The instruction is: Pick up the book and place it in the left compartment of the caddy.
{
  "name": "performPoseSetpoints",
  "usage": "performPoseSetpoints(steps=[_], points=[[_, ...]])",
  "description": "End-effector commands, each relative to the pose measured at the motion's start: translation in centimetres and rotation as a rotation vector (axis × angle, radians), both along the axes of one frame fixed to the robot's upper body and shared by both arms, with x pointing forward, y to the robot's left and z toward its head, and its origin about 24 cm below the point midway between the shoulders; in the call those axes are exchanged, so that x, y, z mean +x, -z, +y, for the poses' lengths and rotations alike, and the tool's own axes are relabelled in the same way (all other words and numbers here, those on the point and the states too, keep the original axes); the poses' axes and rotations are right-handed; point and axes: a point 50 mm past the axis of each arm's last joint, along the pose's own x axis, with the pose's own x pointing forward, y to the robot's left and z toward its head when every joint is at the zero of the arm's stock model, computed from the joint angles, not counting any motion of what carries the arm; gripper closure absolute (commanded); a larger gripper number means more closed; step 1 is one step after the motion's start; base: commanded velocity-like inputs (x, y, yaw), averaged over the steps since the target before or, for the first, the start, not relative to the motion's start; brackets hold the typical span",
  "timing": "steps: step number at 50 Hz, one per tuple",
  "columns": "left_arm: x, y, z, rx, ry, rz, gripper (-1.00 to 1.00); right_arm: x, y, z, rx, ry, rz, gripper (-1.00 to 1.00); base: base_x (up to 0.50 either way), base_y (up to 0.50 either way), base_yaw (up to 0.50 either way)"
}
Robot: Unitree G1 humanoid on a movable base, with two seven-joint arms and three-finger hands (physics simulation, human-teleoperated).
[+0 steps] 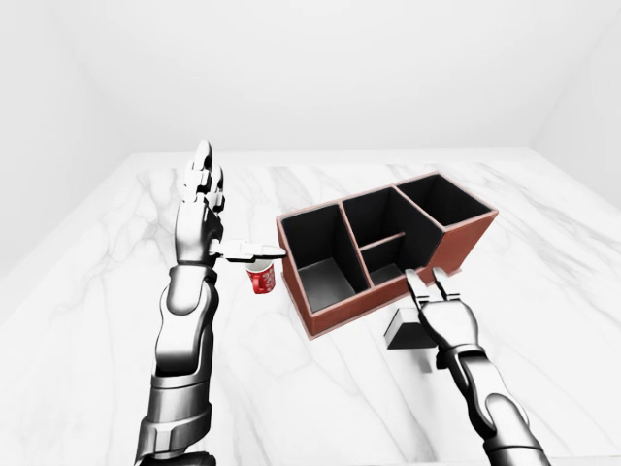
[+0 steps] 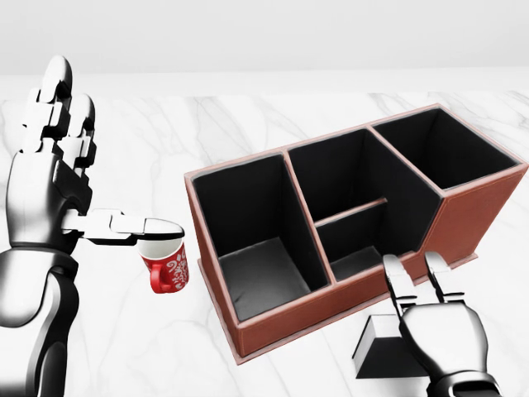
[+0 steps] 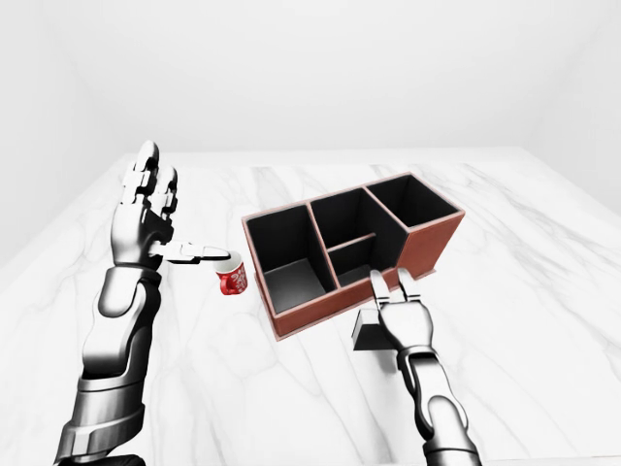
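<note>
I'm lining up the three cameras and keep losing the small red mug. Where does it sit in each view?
Left-eye view: the red mug is left of centre, just left of the caddy.
Head view: lower left, under the left hand's outstretched finger.
Right-eye view: left of centre, again just left of the caddy.
Shared landmark: the caddy's left end wall, beside the mug in all three.
</note>
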Motion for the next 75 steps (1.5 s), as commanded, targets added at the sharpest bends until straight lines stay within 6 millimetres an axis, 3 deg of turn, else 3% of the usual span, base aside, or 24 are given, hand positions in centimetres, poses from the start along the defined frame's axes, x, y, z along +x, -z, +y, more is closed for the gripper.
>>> performPoseSetpoints(steps=[1,12,13,14,15,16,17,32,45,64,75], points=[[0.0,0.0,0.0,0.0,-0.001,0.0,-1.0,0.1,1.8,-0.2,-0.03,-0.016,0.038,-1.0,0.0,0.0,0.0],[0.1,0.0,0.1,-0.002,-0.003,0.003,-1.0,0.2,2.6,0.0,-0.052,-0.033,0.076,-1.0,0.0,0.0,0.0],[0.1,0.0,0.2,-0.002,-0.004,0.004,-1.0,0.1,2.6,0.0,-0.052,-0.033,0.081,-0.88,0.0,0.0,0.0],[0.1,0.1,0.2,-0.003,-0.004,0.004,-1.0,0.0,2.6,0.0,-0.056,-0.034,0.089,-0.65,0.0,0.0,0.0],[0.1,0.1,0.2,-0.003,-0.004,0.004,-1.0,-0.1,2.5,0.0,-0.055,-0.034,0.086,-0.17,0.0,0.0,0.0],[0.1,0.1,0.2,-0.003,-0.004,0.005,-1.0,-0.1,2.4,0.0,-0.052,-0.034,0.084,0.88,0.0,0.0,0.0],[0.1,0.1,0.2,-0.003,-0.004,0.005,-1.0,-0.2,2.4,0.1,-0.05,-0.032,0.086,1.0,0.0,0.0,0.0],[0.1,0.2,0.2,-0.007,-0.003,0.011,-1.0,0.0,2.2,0.5,-0.023,-0.032,0.076,1.0,0.0,0.0,0.0],[-0.2,0.3,0.1,-0.005,-0.003,0.009,-1.0,0.1,0.7,0.0,0.061,0.004,0.002,1.0,0.0,0.0,0.0],[-0.5,-0.4,0.5,0.004,-0.008,-0.024,-1.0,-0.4,-7.4,-1.8,0.324,0.076,-0.137,1.0,0.0,0.0,0.0],[-0.6,-0.7,0.7,0.005,-0.014,-0.036,-1.0,-0.4,-11.8,-1.4,0.43,-0.007,-0.218,1.0,0.0,0.0,0.0]])
